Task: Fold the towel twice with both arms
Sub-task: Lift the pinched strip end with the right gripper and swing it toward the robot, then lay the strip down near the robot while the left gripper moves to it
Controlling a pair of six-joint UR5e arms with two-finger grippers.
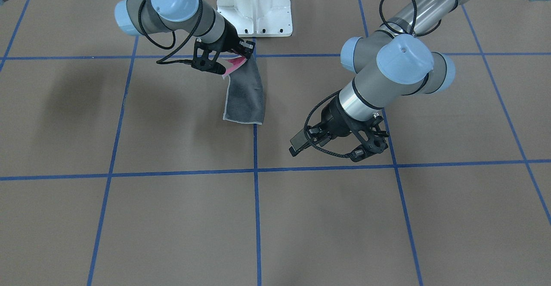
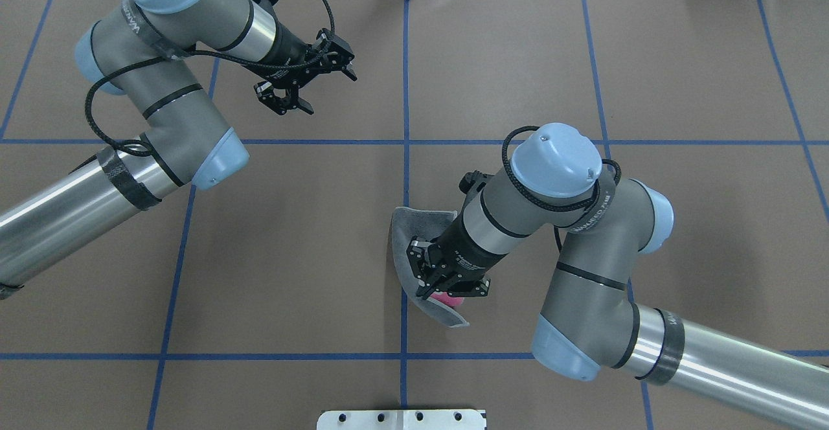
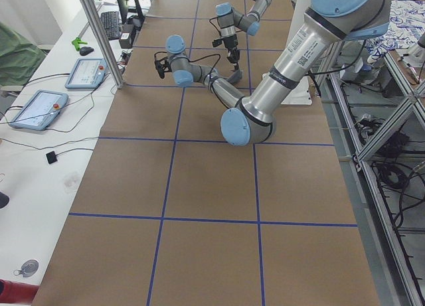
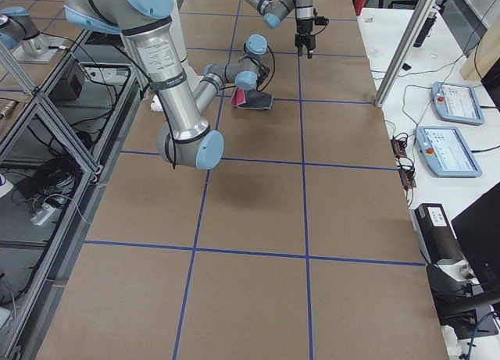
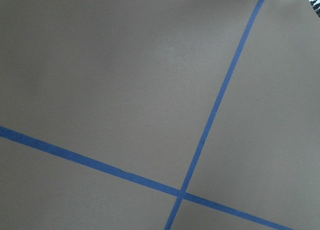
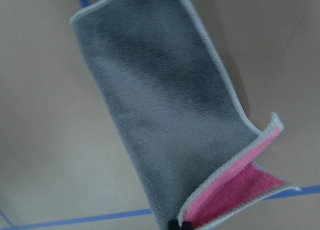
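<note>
The towel lies folded into a narrow strip, dark grey face out, near the table's middle and close to the robot's base. One end of the towel is lifted, and the pink inner face shows there. My right gripper is shut on that lifted corner, also seen from above. In the right wrist view the towel hangs below, with pink at the pinched end. My left gripper hovers open and empty over bare table, well away from the towel.
The white pedestal base stands at the table's robot-side edge. Blue tape lines grid the brown tabletop. Two tablets lie on a side bench beyond the far edge, behind an aluminium post.
</note>
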